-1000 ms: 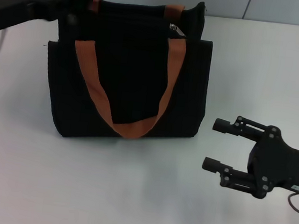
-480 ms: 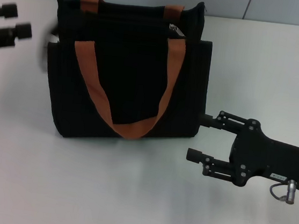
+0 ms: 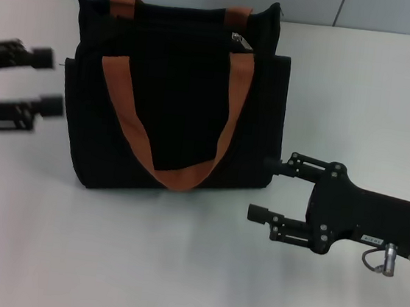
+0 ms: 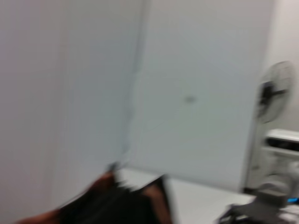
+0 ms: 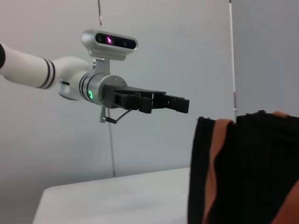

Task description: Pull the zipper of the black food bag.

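Standing upright on the white table (image 3: 177, 269), the black food bag (image 3: 178, 98) sits at about 11 o'clock from the middle of the head view, its orange handle (image 3: 180, 177) drooping down the front panel. A small metal zipper pull (image 3: 238, 38) shows on the top edge toward the bag's right end — whether the zipper is run shut or open along its length I cannot tell from here.

The left gripper (image 3: 46, 81) hovers at 9 o'clock, just beside the bag's left side, fingers spread and grasping nothing. The right gripper (image 3: 266, 188) sits at 4 o'clock near the bag's lower right corner, also spread wide and empty; one fingertip lies very close to the fabric.

Neither pincer holds the pull, so the scene fits an approach to the bag as well as a retreat from it. Any grasp of the pull would call for a fine pinch on that small tab, with the soft bag steadied.

A small label shows on the right gripper's body, too small to read.
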